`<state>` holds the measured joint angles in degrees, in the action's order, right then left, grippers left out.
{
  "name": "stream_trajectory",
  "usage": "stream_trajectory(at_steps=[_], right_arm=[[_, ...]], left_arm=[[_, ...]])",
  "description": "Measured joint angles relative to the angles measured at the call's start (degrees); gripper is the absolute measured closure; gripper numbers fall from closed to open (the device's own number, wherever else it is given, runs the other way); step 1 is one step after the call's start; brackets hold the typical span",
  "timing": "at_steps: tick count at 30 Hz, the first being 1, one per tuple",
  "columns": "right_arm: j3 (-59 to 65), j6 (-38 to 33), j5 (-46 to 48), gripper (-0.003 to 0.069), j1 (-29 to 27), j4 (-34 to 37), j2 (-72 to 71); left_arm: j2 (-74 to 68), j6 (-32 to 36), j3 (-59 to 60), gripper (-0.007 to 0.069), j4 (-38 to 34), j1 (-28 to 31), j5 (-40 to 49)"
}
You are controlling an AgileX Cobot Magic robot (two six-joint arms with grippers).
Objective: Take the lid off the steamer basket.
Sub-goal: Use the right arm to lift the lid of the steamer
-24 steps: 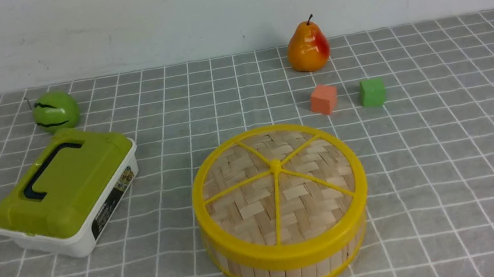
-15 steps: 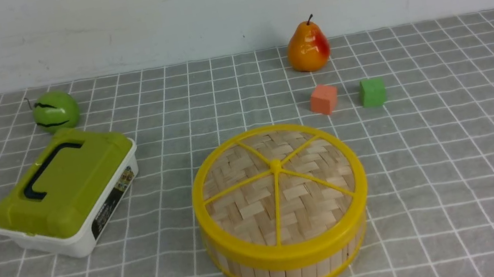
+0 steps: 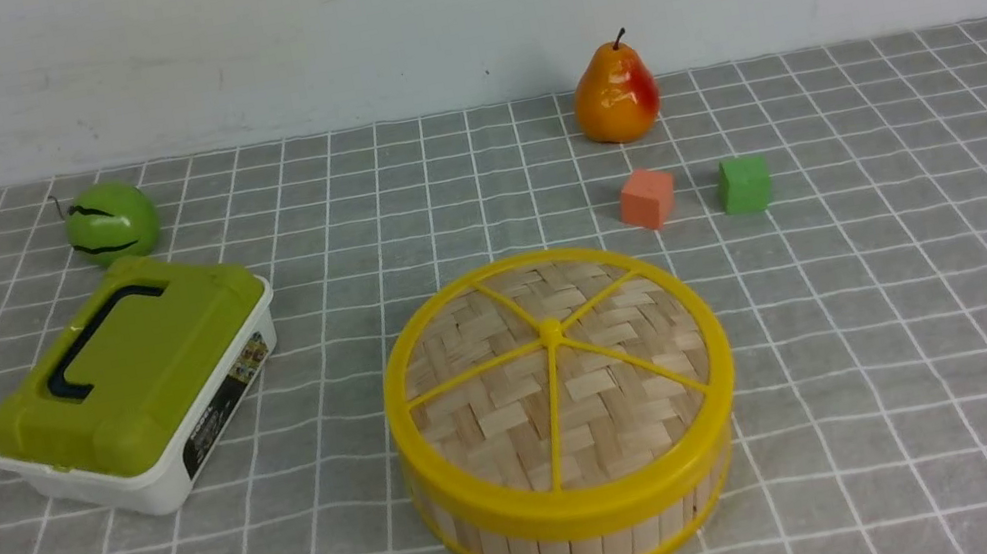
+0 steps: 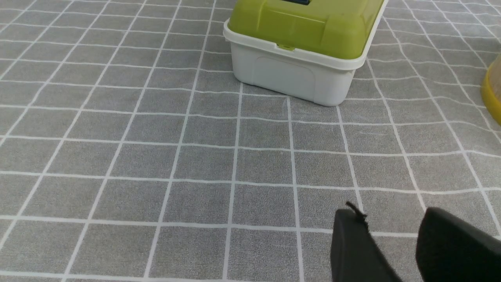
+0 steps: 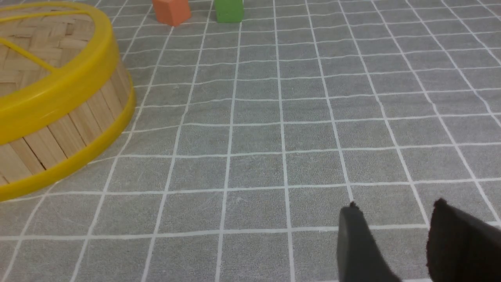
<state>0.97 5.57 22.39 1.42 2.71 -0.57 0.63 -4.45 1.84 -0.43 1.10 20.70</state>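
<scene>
Grey checked cloth covers the counter (image 3: 918,324), with a white wall behind. I see the lid (image 3: 564,386) seated flat on the steamer basket (image 3: 591,539), front and centre between my arms. My left end effector (image 4: 389,219) and right end effector (image 5: 395,213) each hover low over bare cloth, fingers parted with nothing between them, neither touching the basket. A green-lidded box (image 3: 131,381) sits to the basket's left.
</scene>
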Motion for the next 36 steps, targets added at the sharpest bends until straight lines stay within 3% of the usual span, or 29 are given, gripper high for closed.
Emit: stream_trajectory(at_steps=[36], right_arm=[[0.0,0.0,0.0,0.0418,0.0,-1.0,0.0]], left_arm=[[0.0,0.0,0.0,0.0386,0.0,0.0,0.0]])
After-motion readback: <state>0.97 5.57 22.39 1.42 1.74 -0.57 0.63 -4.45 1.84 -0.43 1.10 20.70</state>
